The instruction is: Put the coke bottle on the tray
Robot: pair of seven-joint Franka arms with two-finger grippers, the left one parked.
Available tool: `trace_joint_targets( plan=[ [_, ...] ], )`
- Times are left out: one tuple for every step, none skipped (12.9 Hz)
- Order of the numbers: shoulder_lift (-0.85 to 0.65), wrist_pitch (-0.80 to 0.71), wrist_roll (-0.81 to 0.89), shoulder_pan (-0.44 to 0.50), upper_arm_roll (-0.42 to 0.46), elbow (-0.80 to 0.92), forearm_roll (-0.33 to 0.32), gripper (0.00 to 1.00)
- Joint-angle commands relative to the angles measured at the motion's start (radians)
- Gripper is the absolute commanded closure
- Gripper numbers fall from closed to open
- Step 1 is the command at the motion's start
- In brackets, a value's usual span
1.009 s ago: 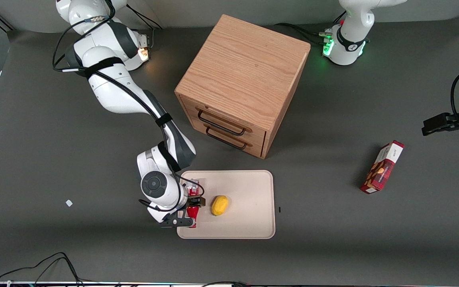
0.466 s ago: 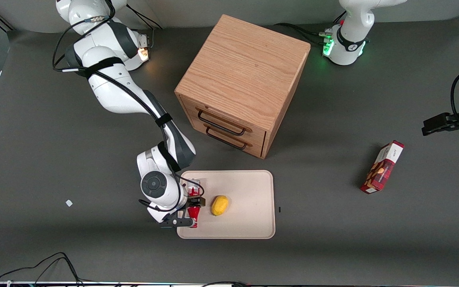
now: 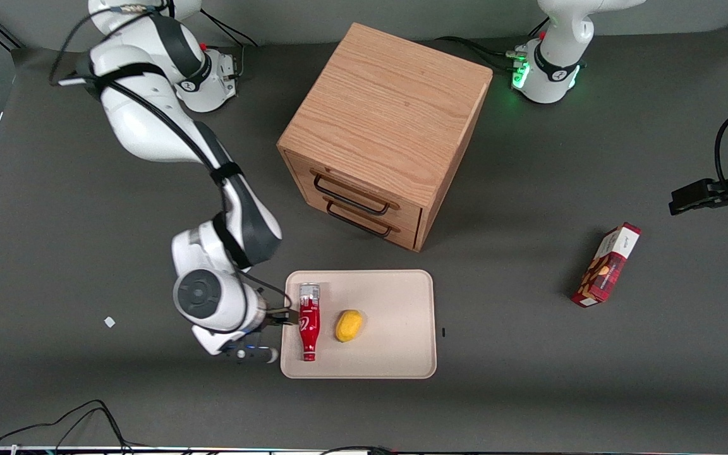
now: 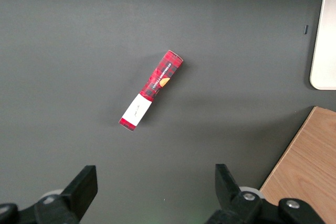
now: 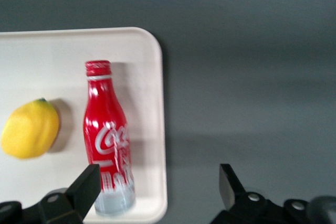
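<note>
The coke bottle [image 3: 309, 322] lies on its side in the tray [image 3: 395, 354], close to the rim at the working arm's end, its red cap pointing toward the front camera. The wrist view shows the coke bottle [image 5: 107, 140] flat on the tray [image 5: 142, 61] with its white script logo facing up. My right gripper [image 3: 272, 333] hangs just outside that rim, over the dark table, a little apart from the bottle. The gripper [image 5: 157, 184] is open and holds nothing.
A yellow lemon [image 3: 349, 325] lies on the tray beside the bottle. The wooden drawer cabinet [image 3: 383, 133] stands farther from the front camera than the tray. A red snack box [image 3: 605, 264] lies toward the parked arm's end of the table.
The gripper was open at the bottle over the tray. It has since risen and drawn away toward the working arm's end. The bottle stays lying on the tray.
</note>
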Motion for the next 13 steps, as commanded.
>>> trace_joint_targets(
  plan=[
    [-0.288,-0.002,-0.02,-0.044,0.02,-0.348,0.014,0.0],
    [-0.384,-0.007,-0.022,-0.077,0.02,-0.447,0.013,0.0],
    [-0.464,-0.013,-0.04,-0.119,0.033,-0.517,0.014,0.0],
    [-0.549,-0.048,-0.063,-0.154,0.049,-0.586,0.013,0.0],
    [-0.63,-0.08,-0.068,-0.188,0.05,-0.652,0.013,0.0],
    [-0.701,-0.092,-0.086,-0.211,0.052,-0.703,0.013,0.0],
    [-0.771,-0.105,-0.088,-0.204,0.035,-0.751,0.014,0.0],
    [-0.834,-0.124,-0.094,-0.2,0.0,-0.788,0.016,0.0],
    [-0.876,-0.147,-0.112,-0.164,-0.043,-0.805,0.019,0.0],
    [-0.888,-0.166,-0.11,-0.123,-0.099,-0.802,0.049,0.0],
    [-0.89,-0.19,-0.116,-0.102,-0.142,-0.793,0.092,0.0],
    [-0.89,-0.204,-0.122,-0.102,-0.152,-0.785,0.106,0.0],
    [-0.887,-0.223,-0.14,-0.101,-0.157,-0.767,0.106,0.0]
  ],
)
